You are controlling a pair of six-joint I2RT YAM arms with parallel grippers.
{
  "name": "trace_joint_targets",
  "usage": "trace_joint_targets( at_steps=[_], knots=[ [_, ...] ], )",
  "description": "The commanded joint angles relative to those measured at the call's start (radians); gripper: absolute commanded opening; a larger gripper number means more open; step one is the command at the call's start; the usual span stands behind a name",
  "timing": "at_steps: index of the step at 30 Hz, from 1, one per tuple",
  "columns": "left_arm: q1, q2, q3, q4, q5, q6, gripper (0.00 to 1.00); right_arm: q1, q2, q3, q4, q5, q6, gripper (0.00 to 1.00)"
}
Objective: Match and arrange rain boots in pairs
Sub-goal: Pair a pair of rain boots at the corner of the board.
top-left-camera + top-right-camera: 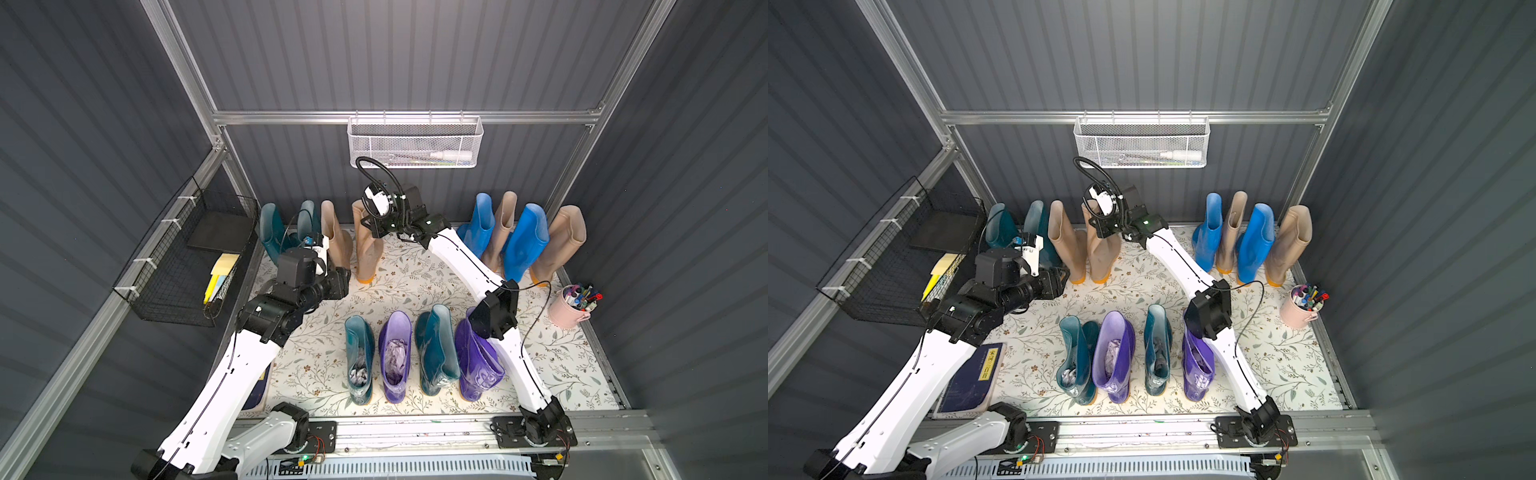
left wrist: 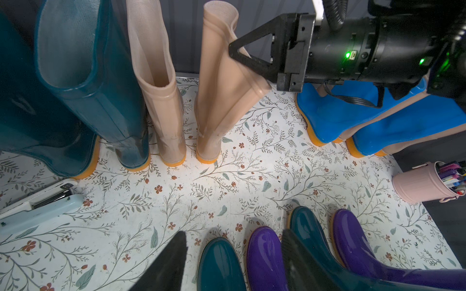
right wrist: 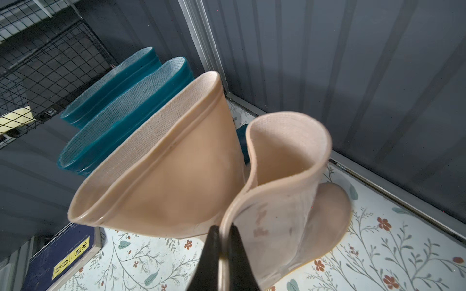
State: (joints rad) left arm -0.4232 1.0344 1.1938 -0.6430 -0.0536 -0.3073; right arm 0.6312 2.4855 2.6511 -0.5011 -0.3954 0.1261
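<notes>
Left gripper (image 1: pixel 341 281), jaws apart and empty, hangs beside two dark teal rubber boots (image 1: pixel 272 239). Right gripper (image 3: pixel 223 229) is clamped on the folded rim of a tall beige rubber boot (image 2: pixel 219 105); a second beige boot (image 2: pixel 156 83) stands just left of it.

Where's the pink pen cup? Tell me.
In both top views the pink pen cup stands at the right edge of the mat, in front of the rightmost beige boot.
</notes>
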Motion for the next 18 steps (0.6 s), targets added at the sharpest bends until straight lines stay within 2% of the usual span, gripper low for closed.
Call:
trace_joint_targets(
  at_steps=[1, 6, 13, 18],
  knots=[
    [-0.002, 0.002, -0.004, 0.008, -0.014, 0.002, 0.62, -0.001, -0.005, 0.047, 0.113, -0.081, -0.028, 0.0],
    [-0.002, 0.012, -0.006, 0.013, -0.011, 0.005, 0.62, 0.0, -0.002, 0.045, 0.094, -0.125, -0.048, 0.0],
    [-0.002, 0.024, -0.004, 0.022, -0.006, 0.003, 0.62, 0.0, -0.002, 0.044, 0.057, -0.094, -0.074, 0.0],
    [-0.002, 0.025, -0.004, 0.02, -0.006, 0.001, 0.64, 0.0, -0.002, 0.044, 0.056, -0.077, -0.069, 0.18]
  ],
)
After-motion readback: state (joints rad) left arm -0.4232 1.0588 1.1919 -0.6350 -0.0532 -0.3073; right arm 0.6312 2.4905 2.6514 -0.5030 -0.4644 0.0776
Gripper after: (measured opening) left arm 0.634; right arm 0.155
